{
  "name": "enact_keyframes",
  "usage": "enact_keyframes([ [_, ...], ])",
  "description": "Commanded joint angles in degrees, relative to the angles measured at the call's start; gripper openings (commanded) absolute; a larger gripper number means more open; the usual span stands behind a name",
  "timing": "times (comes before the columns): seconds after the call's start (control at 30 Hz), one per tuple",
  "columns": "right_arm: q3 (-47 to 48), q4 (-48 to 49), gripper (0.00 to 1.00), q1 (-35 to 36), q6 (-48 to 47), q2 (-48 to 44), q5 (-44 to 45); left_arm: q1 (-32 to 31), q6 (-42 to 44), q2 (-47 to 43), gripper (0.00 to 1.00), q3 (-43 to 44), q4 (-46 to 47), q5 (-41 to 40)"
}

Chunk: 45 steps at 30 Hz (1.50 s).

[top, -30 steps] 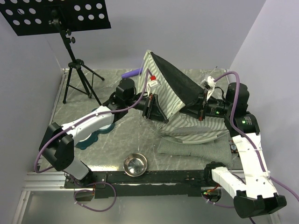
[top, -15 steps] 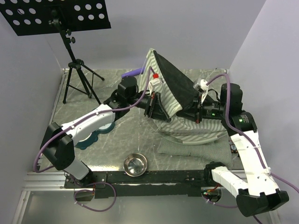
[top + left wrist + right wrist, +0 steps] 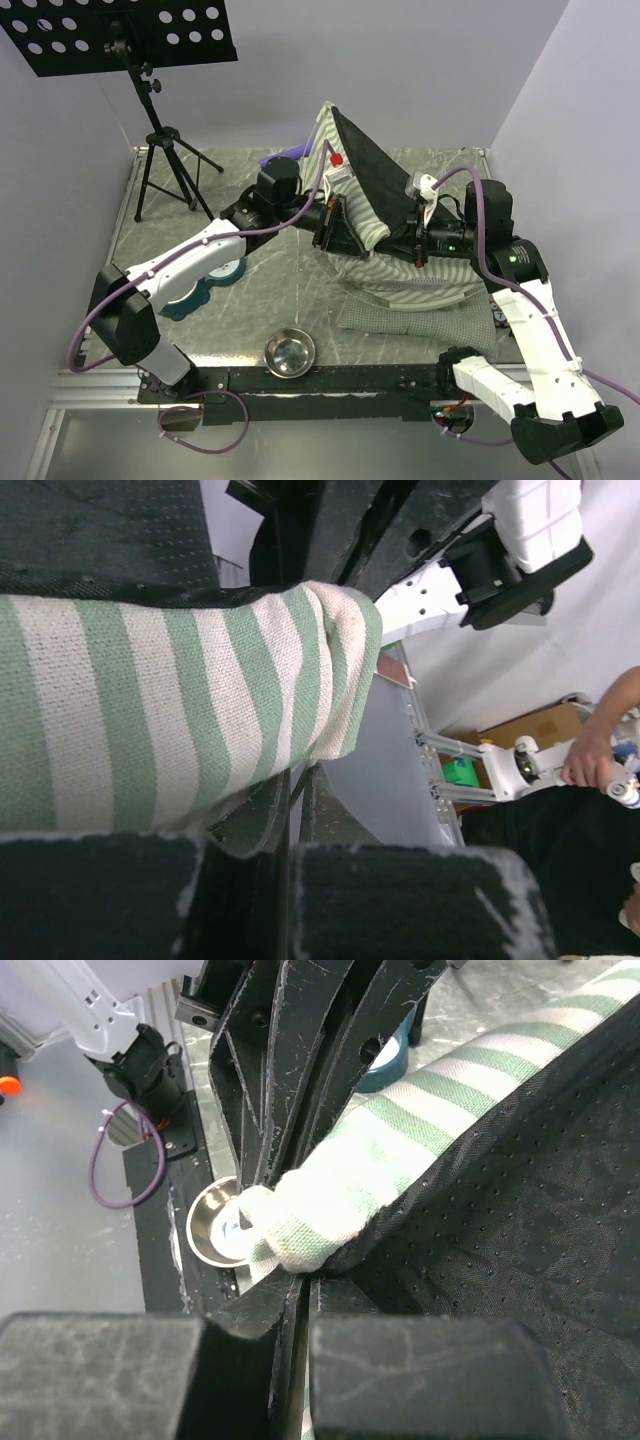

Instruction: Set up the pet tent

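- The large, soft pet tent of green-and-white striped fabric with a dark lining (image 3: 372, 185) is sitting at the middle-right of the grey table (image 3: 280, 300). Its dark panel is rising as a slanted peak, while its lower striped folds are lying slack on the grey-green checked cushion mat (image 3: 420, 318).
- The left gripper (image 3: 330, 232) is holding the tent's left side. In the left wrist view its jaws are almost pressed together, pinching the folded striped edge (image 3: 300, 680), probably to anchor that corner.
- The right gripper (image 3: 420, 243) is holding the same striped edge, right beside the left gripper. In the right wrist view its jaws are clamping a rolled striped hem (image 3: 300, 1225) just beside the dotted dark lining.
- The two grips are sitting close together at the same corner of the panel, which is likely keeping it taut and raised so the tent can open out. Being limp cloth, it would probably sag if either pinch slipped.
- The round steel bowl (image 3: 290, 352) is resting near the front edge, well apart from the tent. The teal pet-bowl holder (image 3: 205, 285) is lying partly hidden under the left arm. Neither is touching the fabric.
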Motion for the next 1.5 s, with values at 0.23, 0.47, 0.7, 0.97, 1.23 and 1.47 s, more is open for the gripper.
enact_keyframes([
  [0.23,3.55,-3.03,0.0,2.83,-3.48,-0.5,-1.79,0.31,10.97,-0.17,0.01,9.03,-10.74,-10.7],
  [0.47,6.45,-4.26,0.44,2.74,-1.38,-0.85,-0.13,4.96,13.96,-0.17,0.01,5.36,-10.57,-8.16],
  [0.7,15.94,-4.89,0.88,-4.97,6.43,-1.11,3.49,12.09,37.97,-4.39,0.01,0.06,-22.47,-3.06],
  [0.97,20.87,-9.35,0.92,-26.42,7.53,3.8,-2.06,14.73,57.56,-7.03,0.01,-1.61,-34.2,-3.24],
  [1.23,19.63,-7.87,0.93,-32.84,5.83,10.83,8.05,16.31,64.39,-11.16,0.01,-7.05,-30.23,-3.41],
  [1.47,17.98,-9.01,0.89,-33.11,6.89,15.23,5.17,18.16,86.02,-11.51,0.02,-7.5,-42.28,-4.89],
])
